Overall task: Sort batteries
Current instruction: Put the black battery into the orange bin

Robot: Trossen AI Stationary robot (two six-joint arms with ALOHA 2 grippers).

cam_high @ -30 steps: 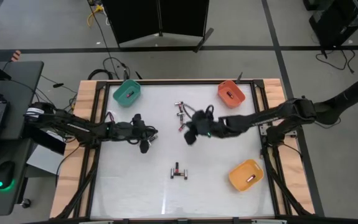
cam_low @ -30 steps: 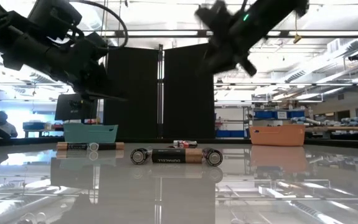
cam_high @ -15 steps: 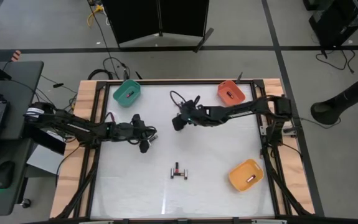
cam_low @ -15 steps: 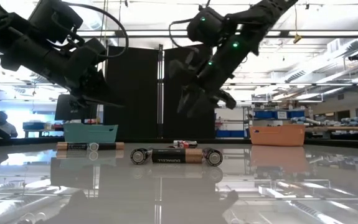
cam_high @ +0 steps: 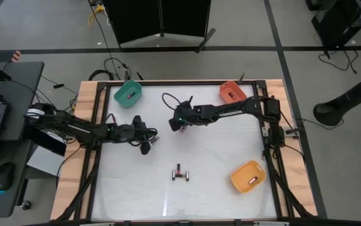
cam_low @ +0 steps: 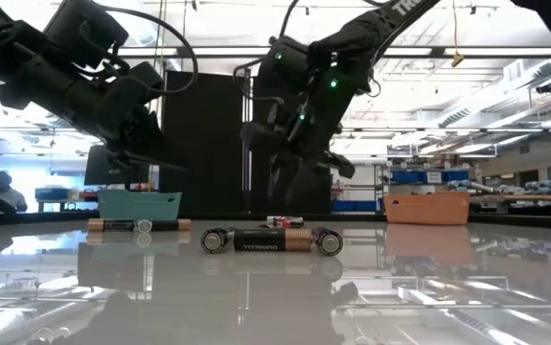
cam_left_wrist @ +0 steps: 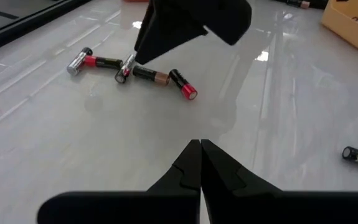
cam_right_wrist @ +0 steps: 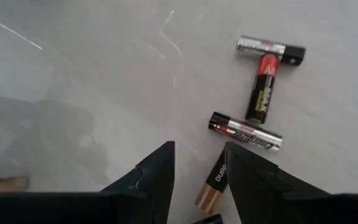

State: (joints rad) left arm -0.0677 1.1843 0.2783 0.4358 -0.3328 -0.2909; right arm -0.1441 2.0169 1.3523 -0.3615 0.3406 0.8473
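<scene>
High view: right gripper (cam_high: pixel 176 125), jaws parted and empty, hovers over the far-centre cluster of batteries (cam_right_wrist: pixel 253 102); judging by that, a pick is starting, needing descent onto one cell. Neighbouring cells crowd it. Left gripper (cam_left_wrist: pixel 200 163), closed and empty, waits left of centre; orange bin (cam_high: pixel 232 93) stands far right.

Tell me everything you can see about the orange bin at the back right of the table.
The orange bin is a small open-topped tub, plastic by the look of it, with rounded corners and a raised rim. It stands upright near the table's back right corner, just behind the right arm. Inside lies one small dark battery. From table height the bin shows as a low salmon-coloured box with slightly flared walls. Nothing grips or touches it from outside.
</scene>
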